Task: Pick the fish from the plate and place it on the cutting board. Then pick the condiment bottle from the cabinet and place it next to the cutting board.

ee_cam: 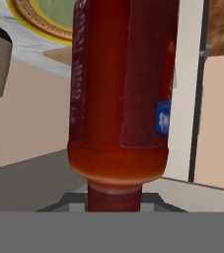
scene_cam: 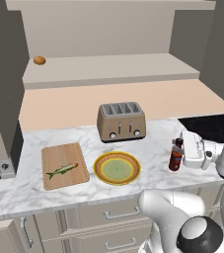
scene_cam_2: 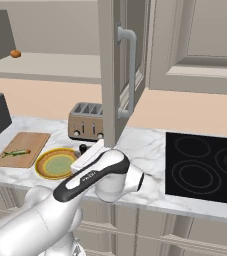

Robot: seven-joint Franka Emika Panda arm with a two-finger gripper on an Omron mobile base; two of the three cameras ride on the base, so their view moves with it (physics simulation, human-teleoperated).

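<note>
Right by my gripper [scene_cam: 181, 154] the sauce bottle [scene_cam: 175, 154] sits upright on the counter [scene_cam: 153, 138]. It looks hard and smooth (I think it could slip or tip), so I'd grip its narrow neck. The fish [scene_cam: 62, 170] already lies on the wooden board [scene_cam: 64, 165], far to the left past the plate [scene_cam: 117, 168]. The plate and toaster [scene_cam: 121, 121] stand in between, and the counter's front edge is near, so I must go around carefully.
</note>
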